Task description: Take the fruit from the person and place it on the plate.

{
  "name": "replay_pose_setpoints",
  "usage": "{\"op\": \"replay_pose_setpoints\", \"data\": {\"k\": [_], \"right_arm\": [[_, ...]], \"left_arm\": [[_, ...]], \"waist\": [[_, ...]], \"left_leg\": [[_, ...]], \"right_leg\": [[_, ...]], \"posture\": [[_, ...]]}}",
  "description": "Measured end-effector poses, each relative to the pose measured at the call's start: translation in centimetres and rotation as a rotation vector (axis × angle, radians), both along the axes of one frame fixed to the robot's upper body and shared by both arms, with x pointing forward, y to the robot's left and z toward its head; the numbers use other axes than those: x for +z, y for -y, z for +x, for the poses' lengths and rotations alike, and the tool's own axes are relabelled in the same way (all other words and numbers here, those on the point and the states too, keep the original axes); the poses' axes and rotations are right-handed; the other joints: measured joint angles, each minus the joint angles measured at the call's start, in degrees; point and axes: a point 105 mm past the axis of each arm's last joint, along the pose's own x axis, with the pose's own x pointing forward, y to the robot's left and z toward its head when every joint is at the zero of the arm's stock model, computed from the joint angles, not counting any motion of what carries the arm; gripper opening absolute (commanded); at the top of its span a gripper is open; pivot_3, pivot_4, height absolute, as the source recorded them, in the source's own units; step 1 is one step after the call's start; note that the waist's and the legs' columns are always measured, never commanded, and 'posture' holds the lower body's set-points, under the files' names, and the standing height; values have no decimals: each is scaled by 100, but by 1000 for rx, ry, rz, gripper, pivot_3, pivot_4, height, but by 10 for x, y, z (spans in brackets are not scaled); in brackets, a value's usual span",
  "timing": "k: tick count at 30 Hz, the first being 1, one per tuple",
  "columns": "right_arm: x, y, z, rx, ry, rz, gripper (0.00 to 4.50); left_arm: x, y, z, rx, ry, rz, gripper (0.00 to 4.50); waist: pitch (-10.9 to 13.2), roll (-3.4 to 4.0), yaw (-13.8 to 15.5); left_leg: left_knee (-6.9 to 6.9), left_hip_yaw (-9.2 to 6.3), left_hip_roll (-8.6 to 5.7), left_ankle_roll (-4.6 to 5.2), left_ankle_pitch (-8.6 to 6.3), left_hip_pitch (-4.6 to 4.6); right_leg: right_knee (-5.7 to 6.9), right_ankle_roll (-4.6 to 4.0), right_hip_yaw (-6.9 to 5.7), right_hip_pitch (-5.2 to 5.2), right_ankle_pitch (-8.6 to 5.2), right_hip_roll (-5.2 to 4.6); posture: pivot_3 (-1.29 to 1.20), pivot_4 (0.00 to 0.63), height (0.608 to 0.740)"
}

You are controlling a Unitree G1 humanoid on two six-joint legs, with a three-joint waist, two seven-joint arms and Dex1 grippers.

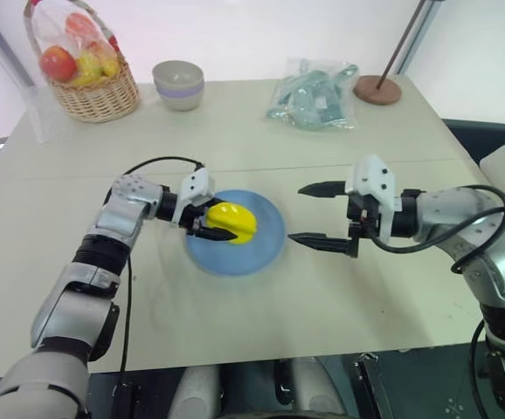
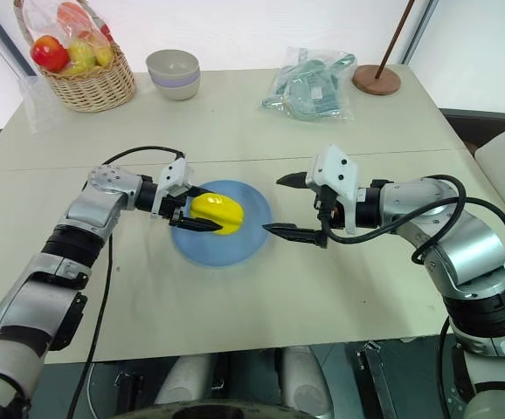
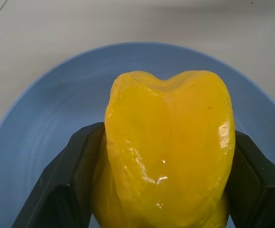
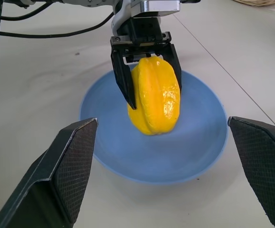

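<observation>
While right gripper (image 1: 322,215) gapes empty, left gripper (image 4: 149,78) pinches fruit (image 4: 154,95) over plate (image 4: 194,156).

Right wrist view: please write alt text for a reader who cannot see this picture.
The left gripper holds a yellow fruit between its black fingers, over the middle of a round blue plate on a pale table. In the foreground the right gripper stands wide open, one finger at each side, holding nothing.
</observation>
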Motion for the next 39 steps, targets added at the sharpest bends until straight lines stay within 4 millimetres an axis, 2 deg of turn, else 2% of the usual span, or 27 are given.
{"op": "replay_pose_setpoints", "data": {"k": [2, 4, 6, 16, 18, 21, 24, 27, 29, 31, 35, 39], "right_arm": [[0, 0, 0, -2, 1, -2, 4500], [0, 0, 0, -1, 1, 1, 4500], [0, 0, 1, -1, 1, 3, 4500], [-1, 1, 2, -7, -5, 3, 4500], [-1, 1, 2, -7, -5, 3, 4500], [-1, 1, 2, -7, -5, 2, 4500], [-1, 3, 1, -6, -6, -7, 4500], [-2, 9, 0, -14, -13, -32, 4500], [-2, 11, -1, -13, -14, -41, 4500], [-3, 13, -2, -10, -16, -54, 4500], [-6, 18, -3, -7, -18, -67, 4500], [-6, 18, -3, 4, -15, -74, 4500]], "left_arm": [[0, 1, 0, -1, 1, -3, 2892], [1, 2, 0, 2, -1, -6, 3898], [1, 2, 0, 12, -12, -9, 4442], [0, 1, -5, 6, -30, -22, 4442], [10, -2, -5, 15, -14, -43, 4442], [33, -9, -2, 57, 6, -123, 4442], [70, -18, 2, 120, 60, -206, 4442], [101, -38, -1, 176, 130, -224, 4442], [107, -49, -7, 194, 144, -198, 4442], [106, -66, -19, 212, 137, -137, 4442], [87, -104, -45, 268, 56, 6, 4442], [91, -121, -63, 298, 43, 45, 4442]], "waist": [[0, 0, 0], [0, 0, 0], [0, 0, -3], [0, 0, -1], [0, 0, -4], [0, 0, -5], [0, 0, -5], [0, 1, -25], [0, 1, -39], [2, 4, -52], [4, 5, -36], [6, 5, 13]], "left_leg": [[0, 0, 0, 0, 0, 0], [0, 0, 0, 0, 0, 0], [0, 0, 0, 0, 0, 0], [0, -1, 0, 0, 0, 0], [0, -1, 0, 0, 0, 0], [0, -2, 1, 0, 0, 0], [0, -2, 0, 0, 0, 0], [0, -1, 0, 2, -1, 2], [-1, -1, 2, 3, -2, 3], [-3, -1, 4, 3, -2, 5], [-5, 0, 8, 3, -2, 5], [-2, 0, 4, 2, -2, 4]], "right_leg": [[0, 0, 0, 0, 0, 1], [0, 0, 0, 0, 0, 1], [1, 0, -1, 0, 0, 2], [1, 0, -1, 0, 0, 1], [1, 0, -1, 0, 0, 1], [2, 0, 0, 0, 0, 1], [1, 0, 0, 0, 0, 1], [2, 0, 0, 0, 0, 1], [1, 0, 0, 0, 0, 2], [2, -1, 2, 0, -1, 2], [2, -3, 5, -3, -2, 0], [-7, -19, 2, 4, -11, -10]], "posture": [[0, 150, 740], [0, 150, 740], [0, 150, 740], [0, 150, 740], [0, 150, 740], [0, 150, 740], [0, 150, 740], [0, 150, 740], [0, 150, 740], [0, 150, 740], [0, 150, 740], [0, 150, 740]]}}
